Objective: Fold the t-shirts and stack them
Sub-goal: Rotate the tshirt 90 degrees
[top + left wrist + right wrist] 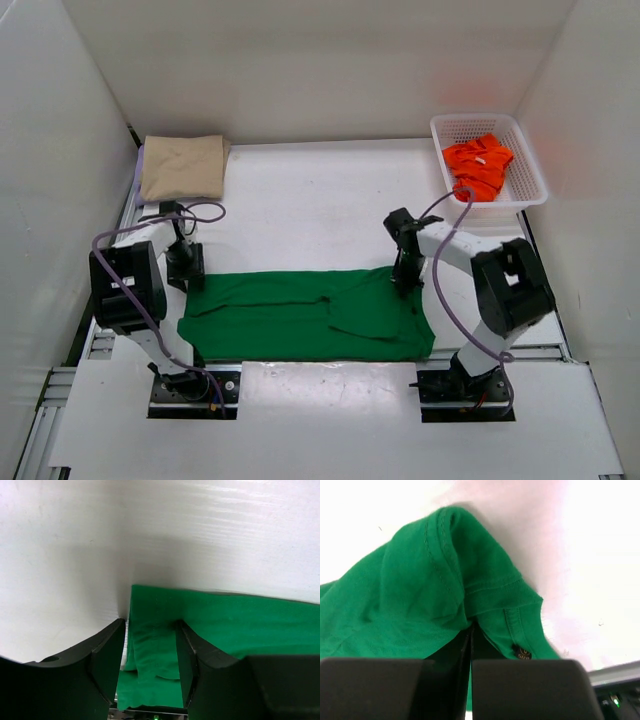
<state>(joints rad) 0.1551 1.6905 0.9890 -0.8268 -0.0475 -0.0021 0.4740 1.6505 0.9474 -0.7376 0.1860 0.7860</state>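
Note:
A green t-shirt [300, 315] lies spread across the near middle of the table. My left gripper [186, 268] is at the shirt's far left corner. In the left wrist view its jaws stand apart, straddling a folded edge of the green cloth [152, 645] without pinching it. My right gripper [404, 280] is at the shirt's far right corner, shut on a bunched ridge of the green t-shirt [440, 580] near a small dark label [522, 654]. A tan t-shirt [183, 167] lies folded at the back left. An orange-red t-shirt [478, 165] is crumpled in a basket.
The white lattice basket [530, 165] stands at the back right corner. White walls close in the table on three sides. A thin lavender strip [138, 170] shows under the tan shirt's left edge. Both arm bases [195, 385] sit at the near edge.

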